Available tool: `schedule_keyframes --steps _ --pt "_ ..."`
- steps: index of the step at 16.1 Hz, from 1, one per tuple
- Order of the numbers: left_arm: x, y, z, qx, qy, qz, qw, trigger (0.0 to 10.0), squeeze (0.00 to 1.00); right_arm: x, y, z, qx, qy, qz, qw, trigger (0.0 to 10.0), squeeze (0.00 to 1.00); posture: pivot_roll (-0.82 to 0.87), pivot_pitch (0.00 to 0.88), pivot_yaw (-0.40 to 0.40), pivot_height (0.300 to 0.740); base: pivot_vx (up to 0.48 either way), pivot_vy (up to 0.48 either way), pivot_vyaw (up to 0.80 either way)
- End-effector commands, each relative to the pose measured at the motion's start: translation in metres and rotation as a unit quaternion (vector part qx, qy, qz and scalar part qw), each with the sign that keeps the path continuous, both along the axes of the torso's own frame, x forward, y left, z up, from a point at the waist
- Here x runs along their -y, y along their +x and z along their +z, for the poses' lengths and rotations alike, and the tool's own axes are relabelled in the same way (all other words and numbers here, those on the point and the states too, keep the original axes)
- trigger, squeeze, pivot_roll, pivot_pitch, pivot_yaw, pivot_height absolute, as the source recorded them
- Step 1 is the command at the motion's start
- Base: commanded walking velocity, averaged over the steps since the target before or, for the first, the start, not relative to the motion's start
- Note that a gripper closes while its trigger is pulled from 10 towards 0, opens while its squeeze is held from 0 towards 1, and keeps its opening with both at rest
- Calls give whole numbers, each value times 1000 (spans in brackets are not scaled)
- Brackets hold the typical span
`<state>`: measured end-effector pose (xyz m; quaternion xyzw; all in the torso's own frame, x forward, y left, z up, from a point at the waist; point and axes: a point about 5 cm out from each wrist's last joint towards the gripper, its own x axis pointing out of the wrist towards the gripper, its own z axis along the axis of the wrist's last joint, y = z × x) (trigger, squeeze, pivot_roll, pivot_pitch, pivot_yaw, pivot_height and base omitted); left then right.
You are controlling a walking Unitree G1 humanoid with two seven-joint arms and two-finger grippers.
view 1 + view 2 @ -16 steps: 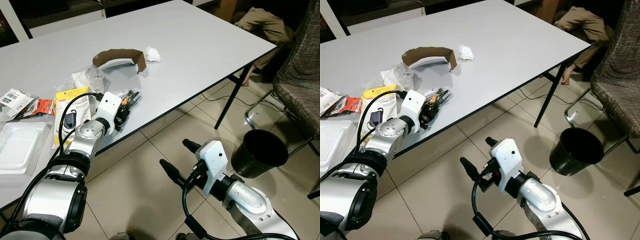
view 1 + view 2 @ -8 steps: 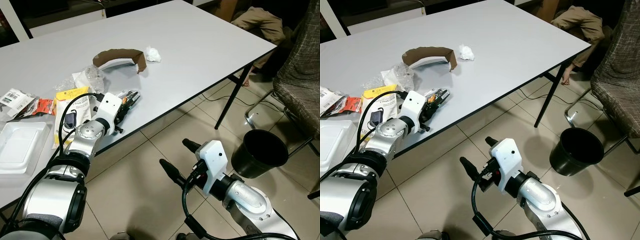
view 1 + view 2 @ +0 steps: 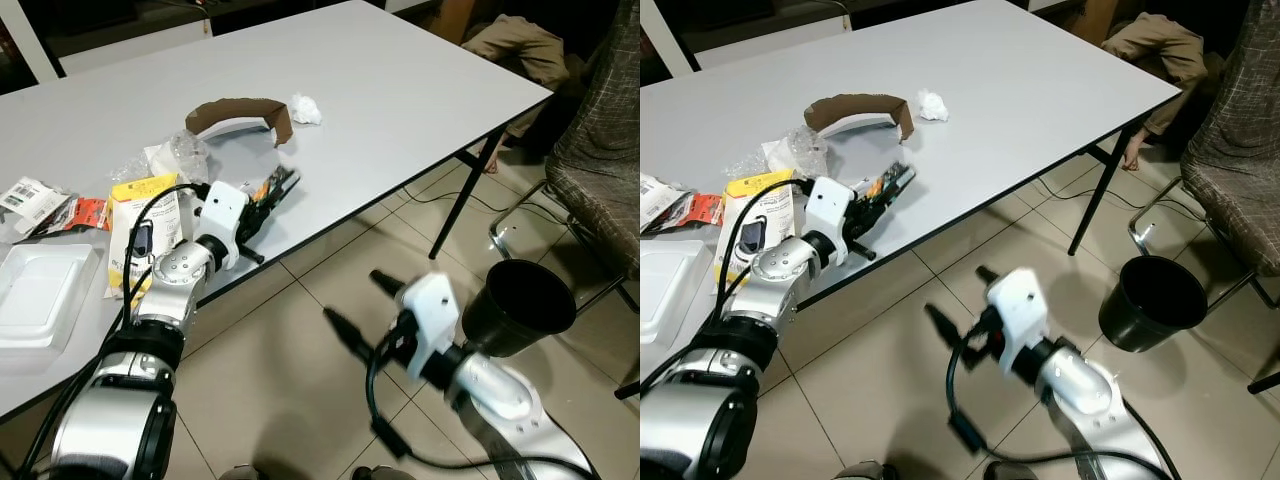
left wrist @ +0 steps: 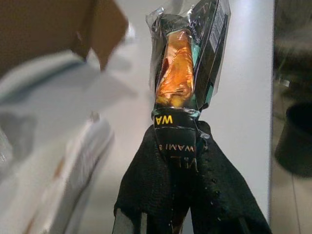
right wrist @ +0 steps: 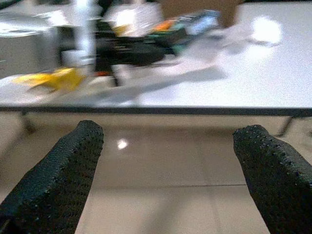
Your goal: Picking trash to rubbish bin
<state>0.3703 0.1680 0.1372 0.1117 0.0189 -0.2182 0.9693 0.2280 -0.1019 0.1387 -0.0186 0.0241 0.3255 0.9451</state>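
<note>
- My left gripper (image 3: 262,203) is over the near edge of the white table (image 3: 400,90), its fingers (image 4: 165,195) pinched together on a dark snack wrapper (image 4: 187,63) with an orange patch showing through.
- From the head cameras I see the wrapper (image 3: 278,186) raised off the tabletop, sticking out past the fingertips toward the far right.
- My right gripper (image 3: 360,315) is held high over the tiled floor (image 3: 270,380), in front of the table and well apart from it; its two black fingers (image 5: 58,170) are spread wide with nothing between them. That arm looks blurred.
- The black rubbish bin (image 3: 520,305) stands on the floor to the right, beside a table leg (image 3: 462,195) and near a chair (image 3: 600,160) with patterned fabric.
- More trash lies on the table: a curved brown cardboard strip (image 3: 240,112) on the far side of my left gripper, a crumpled white tissue (image 3: 306,110) just right of it, clear crinkled plastic (image 3: 180,155), and a yellow packet (image 3: 135,215) to the left.
- Further left I see a white foam tray (image 3: 40,295) and some small printed wrappers (image 3: 50,205).
</note>
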Motion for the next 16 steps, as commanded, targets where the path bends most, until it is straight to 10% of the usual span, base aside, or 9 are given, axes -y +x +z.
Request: schedule_keyframes --steps 1,7,8,12,16 --pt "1 -1 7 12 -22 -4 1000 0 0 9 6 0 8 -10 -43 999 10000 0 -78 73 -10 740 0 0 0" --pt "30 -58 4 -1 -175 8 985 0 0 41 17 -24 -34 -53 -190 980 10000 0 -57 60 -11 740 0 0 -267" --pt "35 -72 -5 -23 -168 13 985 10000 0 43 16 -26 -37 -55 -205 976 10000 0 -64 61 -5 740 0 0 -800" --pt "42 -99 -16 -42 -93 27 994 10000 0 50 8 -31 -48 -59 -237 968 10000 0 -87 80 18 740 0 0 -800" --pt "40 -110 -34 -121 -133 62 982 10000 0 53 -1 -35 -63 -58 -250 964 10000 0 -114 94 14 740 0 0 -800"
